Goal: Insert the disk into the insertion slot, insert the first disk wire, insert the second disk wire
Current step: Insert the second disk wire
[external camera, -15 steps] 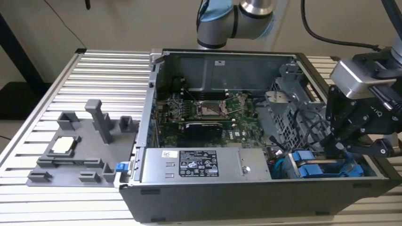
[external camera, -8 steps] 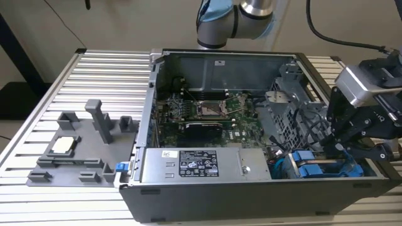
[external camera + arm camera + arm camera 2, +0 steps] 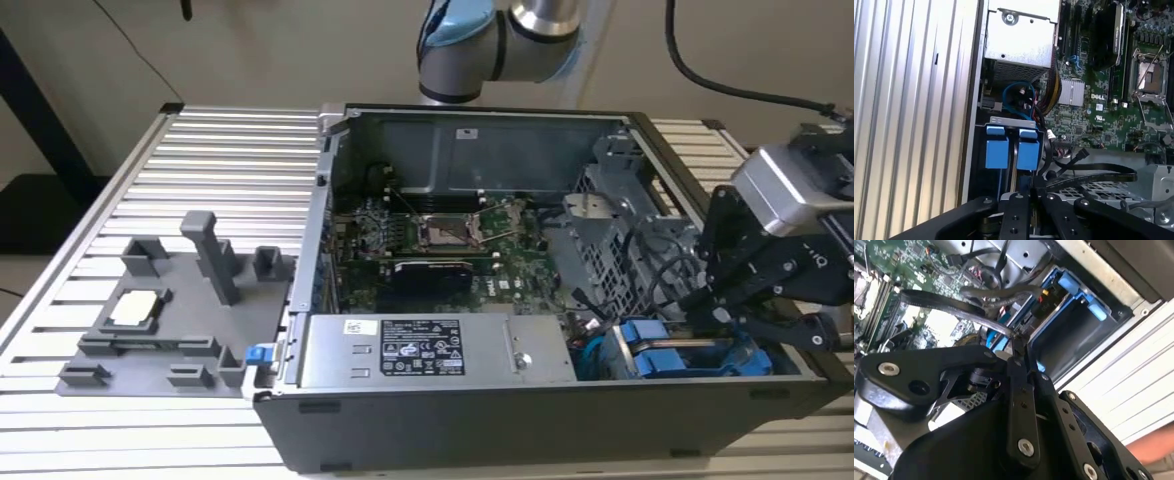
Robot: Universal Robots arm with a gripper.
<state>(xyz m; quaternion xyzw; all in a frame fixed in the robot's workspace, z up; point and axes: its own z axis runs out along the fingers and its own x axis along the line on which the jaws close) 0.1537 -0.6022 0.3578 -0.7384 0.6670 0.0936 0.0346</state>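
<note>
Hanging over the near right corner of the open computer case (image 3: 467, 440) in the exterior view, the gripper (image 3: 707, 305) sits just above the blue drive bays. In the second wrist view the gripper (image 3: 1016, 347) has its black fingers (image 3: 1019, 390) drawn close together around a thin dark wire (image 3: 954, 307); whether they actually pinch it I cannot tell. The disk (image 3: 1006, 147), in its bright blue carrier, already rests inside the insertion slot (image 3: 1013, 121), its blue tabs side by side, just beside the grey power supply (image 3: 1021, 35). Farther in lies the green motherboard (image 3: 1114, 95). A grey fixture tray (image 3: 174, 310) stands on the ribbed table (image 3: 214, 150) at the exterior view's left.
</note>
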